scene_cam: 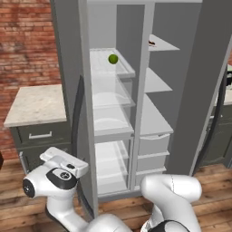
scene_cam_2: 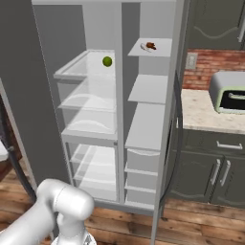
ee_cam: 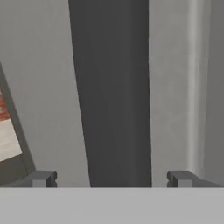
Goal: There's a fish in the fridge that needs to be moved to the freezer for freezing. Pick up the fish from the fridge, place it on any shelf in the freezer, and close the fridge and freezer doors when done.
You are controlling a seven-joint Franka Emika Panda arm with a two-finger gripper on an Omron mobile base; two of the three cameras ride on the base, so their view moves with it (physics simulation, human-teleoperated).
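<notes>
The tall grey unit stands with both doors swung wide. The fridge point(scene_cam: 111, 97), with clear glass shelves, holds a green ball point(scene_cam: 113, 59) point(scene_cam_2: 107, 61) on its top shelf. The freezer point(scene_cam: 154, 120) has solid grey shelves. On the freezer's top shelf lies the fish point(scene_cam_2: 150, 46) point(scene_cam: 152, 43), small and pale with a reddish patch. My hand point(scene_cam: 63, 164) is low, beside the fridge door's point(scene_cam: 72, 68) dark handle point(scene_cam: 78, 113). In the hand view my gripper point(ee_cam: 111, 179) is open, with that handle point(ee_cam: 111, 96) running upright between the fingertips, apart from both.
The freezer door point(scene_cam: 201, 90) stands open at the right, its dark handle point(scene_cam: 218, 108) on the outer side. A stone-topped counter point(scene_cam: 34, 104) with drawers sits to the left. Another counter point(scene_cam_2: 206, 115) carries a toaster oven point(scene_cam_2: 229, 93). The floor is wooden.
</notes>
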